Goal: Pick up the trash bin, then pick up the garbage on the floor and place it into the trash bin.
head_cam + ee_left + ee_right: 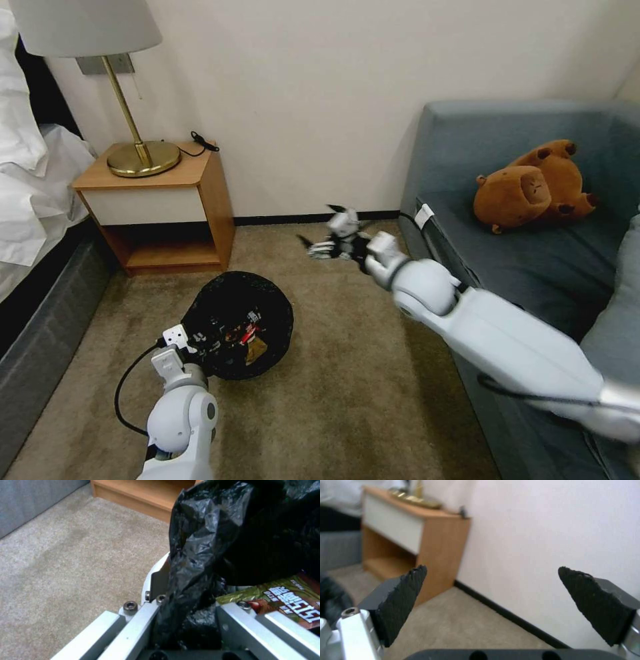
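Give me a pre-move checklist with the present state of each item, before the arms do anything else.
1. Left gripper clamped on the trash bin rim: ok, the black bag and rim sit between its fingers.
2. Right gripper empty: ok, open, with only wall, carpet and the nightstand's side seen between the pads.
3. Litter inside the bin: ok, wrappers lie in the bag.
4. Garbage left on the floor: cannot tell, the visible carpet shows none, but the arms hide part of it.
5. Right gripper clear of the nightstand and sofa: ok, it is above open carpet between them.
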Tool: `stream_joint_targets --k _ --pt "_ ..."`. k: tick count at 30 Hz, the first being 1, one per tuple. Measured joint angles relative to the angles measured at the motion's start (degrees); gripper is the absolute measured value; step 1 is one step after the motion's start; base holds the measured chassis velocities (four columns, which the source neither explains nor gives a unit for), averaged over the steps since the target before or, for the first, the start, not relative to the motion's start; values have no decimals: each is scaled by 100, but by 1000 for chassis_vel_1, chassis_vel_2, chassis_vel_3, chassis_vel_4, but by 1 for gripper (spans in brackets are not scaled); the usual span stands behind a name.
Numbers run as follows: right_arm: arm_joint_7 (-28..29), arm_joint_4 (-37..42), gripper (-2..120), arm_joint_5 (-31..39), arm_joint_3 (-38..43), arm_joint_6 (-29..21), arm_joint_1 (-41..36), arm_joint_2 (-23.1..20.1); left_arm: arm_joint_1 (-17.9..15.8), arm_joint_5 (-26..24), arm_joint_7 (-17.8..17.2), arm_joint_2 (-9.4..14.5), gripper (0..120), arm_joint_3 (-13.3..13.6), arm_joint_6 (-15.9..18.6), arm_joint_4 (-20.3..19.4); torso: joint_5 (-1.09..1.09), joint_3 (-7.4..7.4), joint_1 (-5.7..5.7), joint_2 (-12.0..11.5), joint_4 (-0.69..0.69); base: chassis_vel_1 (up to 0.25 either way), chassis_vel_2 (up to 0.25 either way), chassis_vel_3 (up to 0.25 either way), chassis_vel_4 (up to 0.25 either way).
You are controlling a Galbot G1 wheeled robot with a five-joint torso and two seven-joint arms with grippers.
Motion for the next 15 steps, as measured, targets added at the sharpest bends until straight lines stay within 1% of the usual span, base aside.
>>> stream_joint_targets --k 1,2,3,4,6,7,9,10,12,13,15 --pt "0 0 100 0 0 0 0 0 0 0 0 0 1 0 0 0 0 0 0 0 0 0 0 0 0" --pt "43 97 100 -65 413 5 -336 141 -1 19 0 0 1 9 8 5 -2 0 0 0 4 0 0 0 0" --pt "59 156 100 -133 744 7 -622 303 -1 36 0 2 1 10 15 9 -1 0 0 1 4 0 0 0 0" --pt "59 156 100 -133 744 7 -622 303 -1 36 0 2 1 10 15 9 -1 0 0 1 4 0 0 0 0" --pt "49 275 100 -307 1287 0 -1197 705 -1 53 0 9 1 2 16 29 -1 0 0 1 3 0 0 0 0" --pt "49 275 100 -307 1287 0 -1197 705 -1 53 0 9 1 2 16 29 -1 0 0 1 3 0 0 0 0" --pt "-55 375 100 -582 1822 3 -1747 1340 20 56 3 49 1 5 24 26 -2 0 0 1 3 0 0 0 0" --pt "-55 375 100 -582 1822 3 -1747 1340 20 56 3 49 1 5 24 26 -2 0 0 1 3 0 0 0 0" --pt "-139 421 100 -867 2233 59 -2104 1930 29 53 5 75 1 -5 28 1 -1 0 0 1 5 0 0 0 0" --pt "-139 421 100 -867 2233 59 -2104 1930 29 53 5 75 1 -5 28 1 -1 0 0 1 5 0 0 0 0" --pt "-251 429 100 -1187 2526 157 -2346 2307 42 43 9 101 1 -11 28 -16 -2 0 0 1 4 0 0 0 0"
